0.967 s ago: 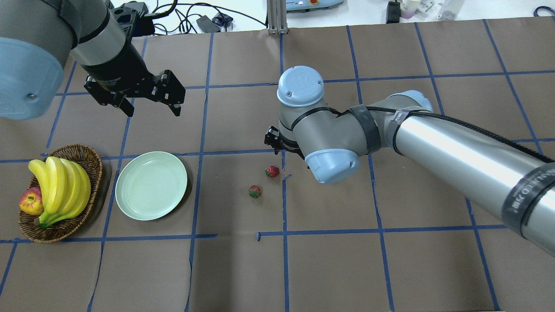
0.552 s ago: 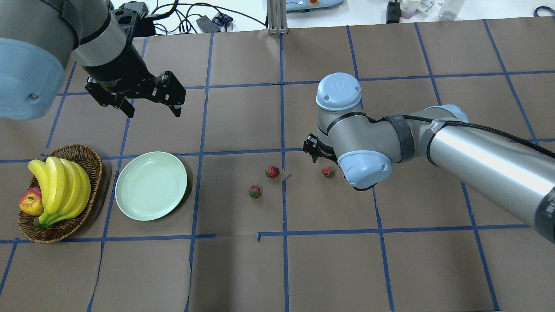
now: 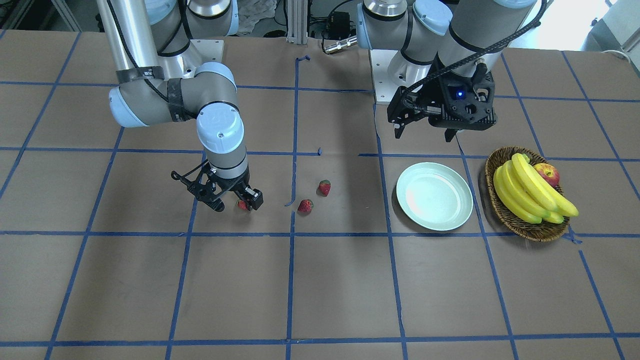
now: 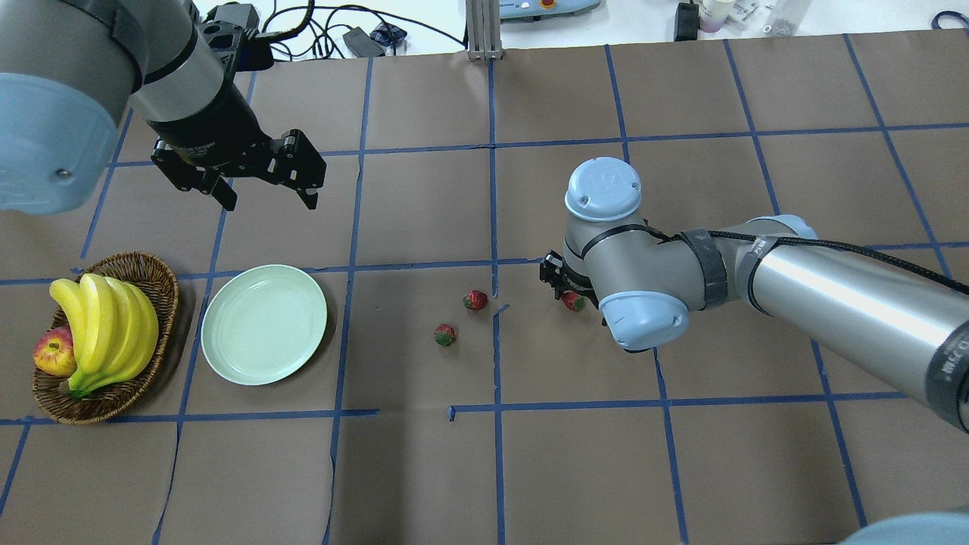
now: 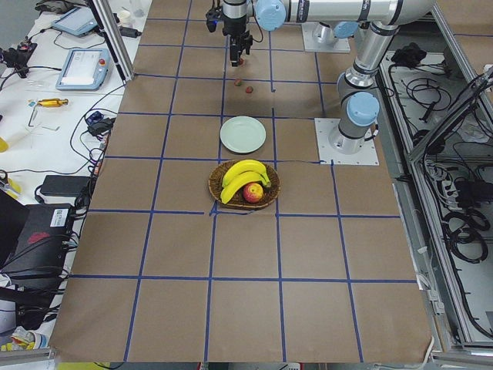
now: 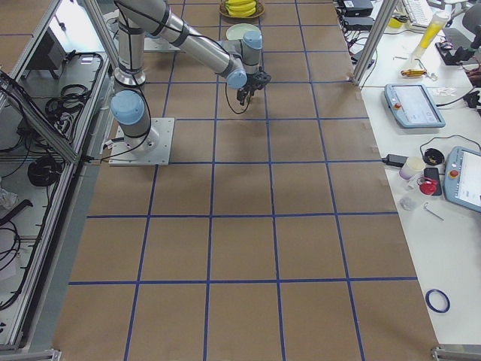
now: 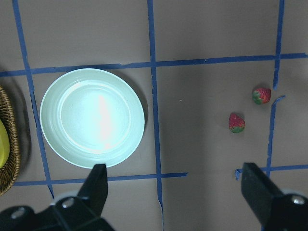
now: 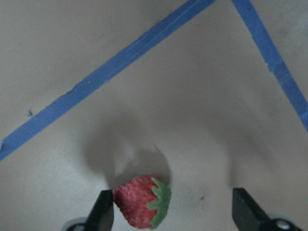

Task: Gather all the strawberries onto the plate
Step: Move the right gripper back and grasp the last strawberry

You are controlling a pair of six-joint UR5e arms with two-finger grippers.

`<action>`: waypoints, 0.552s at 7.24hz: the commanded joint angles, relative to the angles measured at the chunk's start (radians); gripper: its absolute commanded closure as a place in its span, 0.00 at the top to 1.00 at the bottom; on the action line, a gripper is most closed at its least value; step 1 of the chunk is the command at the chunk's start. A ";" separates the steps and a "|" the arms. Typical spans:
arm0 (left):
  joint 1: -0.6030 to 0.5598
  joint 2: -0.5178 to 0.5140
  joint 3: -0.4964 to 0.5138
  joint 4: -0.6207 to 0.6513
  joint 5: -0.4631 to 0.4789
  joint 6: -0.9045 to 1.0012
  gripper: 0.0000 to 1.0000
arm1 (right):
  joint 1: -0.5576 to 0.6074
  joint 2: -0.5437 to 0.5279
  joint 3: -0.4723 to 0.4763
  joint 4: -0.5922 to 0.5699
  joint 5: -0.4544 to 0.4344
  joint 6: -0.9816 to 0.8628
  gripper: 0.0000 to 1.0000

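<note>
Strawberry (image 8: 142, 202) is sitting inside my wide-open, empty right pincer (image 8: 174, 211); I'm guessing it's light and squishy, so grab its middle gently.

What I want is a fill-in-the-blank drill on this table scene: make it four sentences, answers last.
1. The number of strawberries on the pale green plate is ___.
2. The right gripper stands ___ around one strawberry.
3. ___ more strawberries lie on the table between that gripper and the plate.
4. The wicker basket holds bananas and one ___.
Answers: zero; open; two; apple.
</note>
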 commanded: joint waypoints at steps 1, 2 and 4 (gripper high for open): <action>0.000 0.001 -0.001 0.000 0.000 0.000 1.00 | 0.000 0.002 -0.008 -0.013 0.022 -0.002 0.00; 0.000 -0.001 0.001 0.000 0.000 0.000 1.00 | 0.000 0.001 -0.016 -0.016 0.023 -0.002 0.00; 0.000 0.001 -0.001 0.000 0.000 0.000 1.00 | 0.017 -0.013 -0.104 -0.030 0.085 0.042 0.00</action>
